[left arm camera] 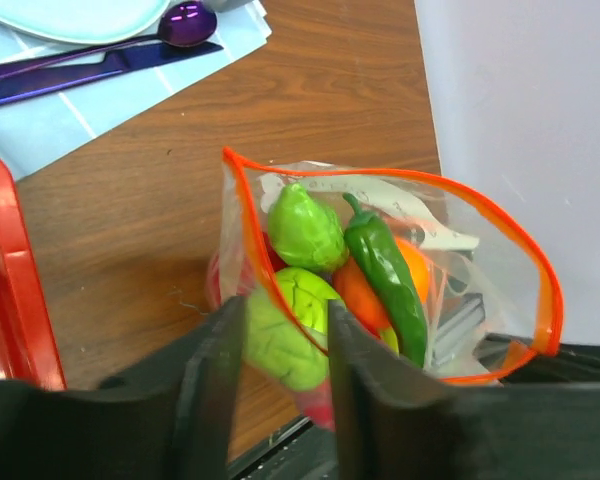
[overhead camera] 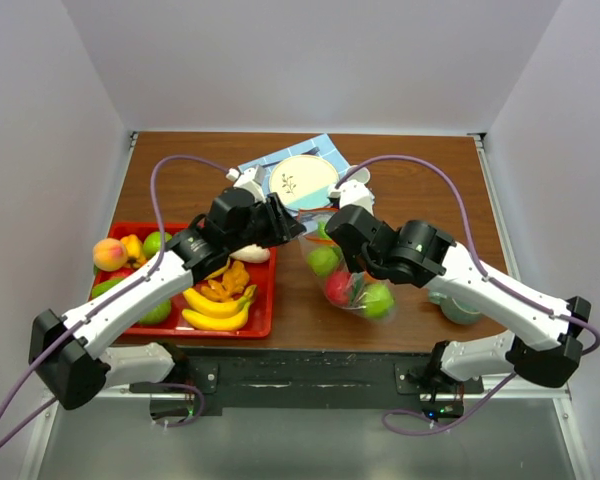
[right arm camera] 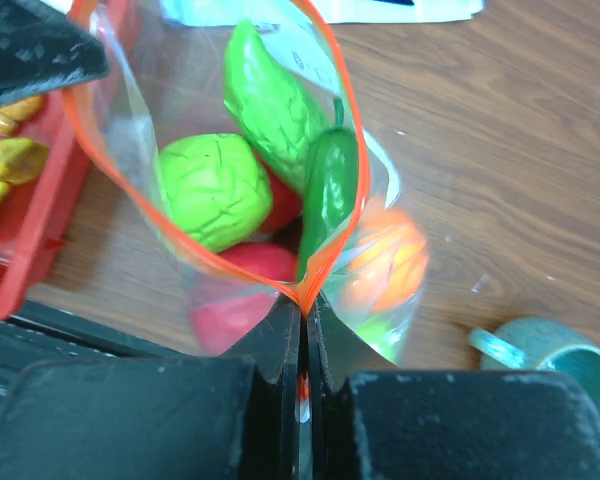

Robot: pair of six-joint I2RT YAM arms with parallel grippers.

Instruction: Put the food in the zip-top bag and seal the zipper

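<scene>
**Bag's wide open with food already inside**

Your right gripper (right arm camera: 302, 312) is clamped tight on one corner of the zip-top bag (left arm camera: 490, 270), fingers pressed together right on the orange zipper (left arm camera: 380, 176). Your left gripper (left arm camera: 280, 322) is at the opposite side of the bag's mouth with its jaws standing apart. The bag's rim runs down between them, and I don't see them pinching it.

The mouth gapes wide, so the zipper is unsealed. Inside the bag you've got a dark green pepper (left arm camera: 385, 270), two lumpy light green pieces (left arm camera: 305, 228), something orange (left arm camera: 418, 262) and something red (right arm camera: 252, 262) lower down. The bag's bottom is down on the counter (left arm camera: 330, 90).

Left of the bag is the red tray (overhead camera: 266, 322) with bananas (overhead camera: 215, 310) and a peach (overhead camera: 108, 253) in it. Behind the bag there's a pale plate (overhead camera: 302, 180) on a blue napkin (left arm camera: 80, 110), with a purple spoon (left arm camera: 185, 20) beside the plate. Right of the bag sits a teal mug (right arm camera: 555, 362).
</scene>
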